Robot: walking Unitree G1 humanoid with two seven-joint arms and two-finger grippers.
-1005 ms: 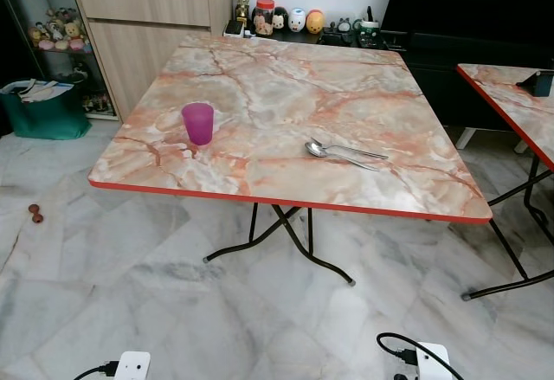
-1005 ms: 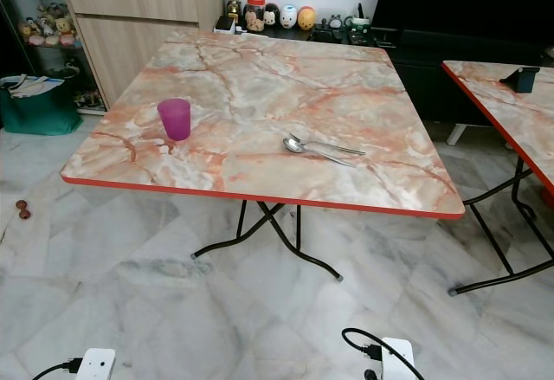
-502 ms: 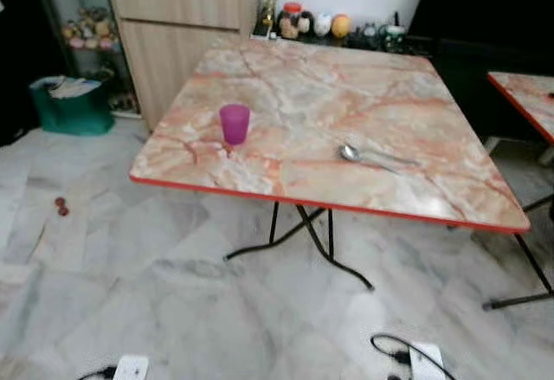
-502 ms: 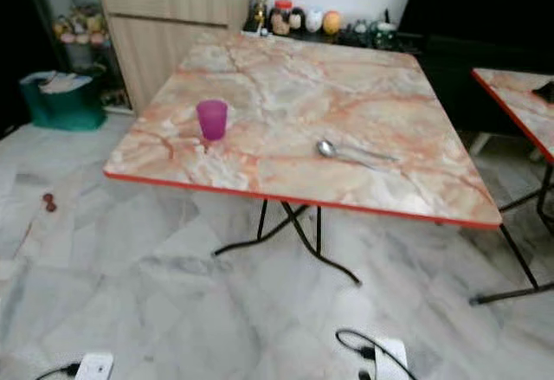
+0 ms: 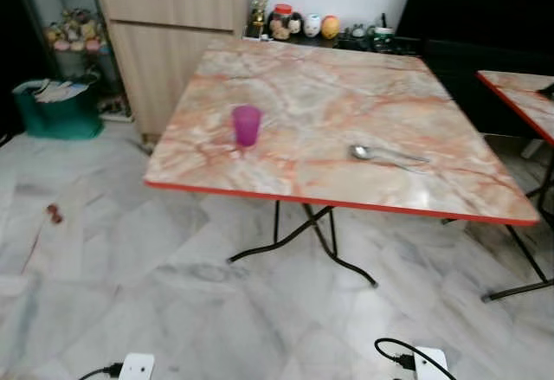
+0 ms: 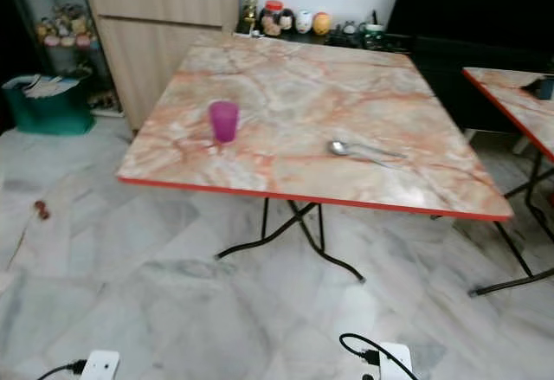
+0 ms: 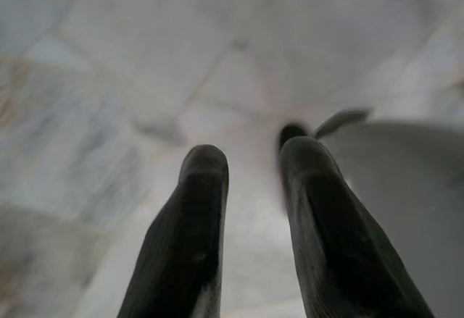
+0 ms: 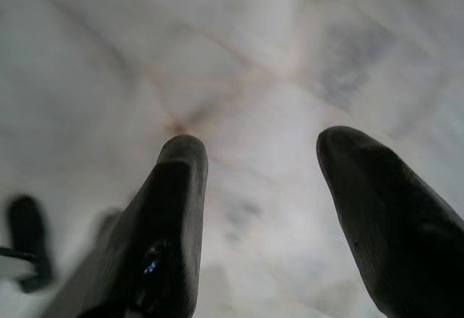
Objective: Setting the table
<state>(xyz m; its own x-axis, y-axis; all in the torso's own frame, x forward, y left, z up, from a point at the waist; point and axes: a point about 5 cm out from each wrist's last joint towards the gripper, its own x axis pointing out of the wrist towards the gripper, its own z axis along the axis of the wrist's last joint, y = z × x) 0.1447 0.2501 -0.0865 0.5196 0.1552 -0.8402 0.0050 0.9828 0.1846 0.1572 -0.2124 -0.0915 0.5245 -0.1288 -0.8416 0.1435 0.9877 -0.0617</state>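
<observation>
Marble-print square table [image 5: 329, 94]: translucent pink cup [image 5: 247, 125] at 9 o'clock, metal spoon [image 5: 387, 154] at 4. Left gripper [image 7: 250, 162] and right gripper [image 8: 264, 151] spread, empty.

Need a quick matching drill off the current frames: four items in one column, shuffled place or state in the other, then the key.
Column 1:
1. purple cup
2. spoon
3. green bag
4. right gripper

Column 2:
A. on the floor beside the wooden cabinet
B. lying flat on the marble table, right of centre
C. fingers apart, pointing down at the floor tiles
D. standing upright on the table's left side

Pairs: 1-D, 2-B, 3-A, 4-C
</observation>
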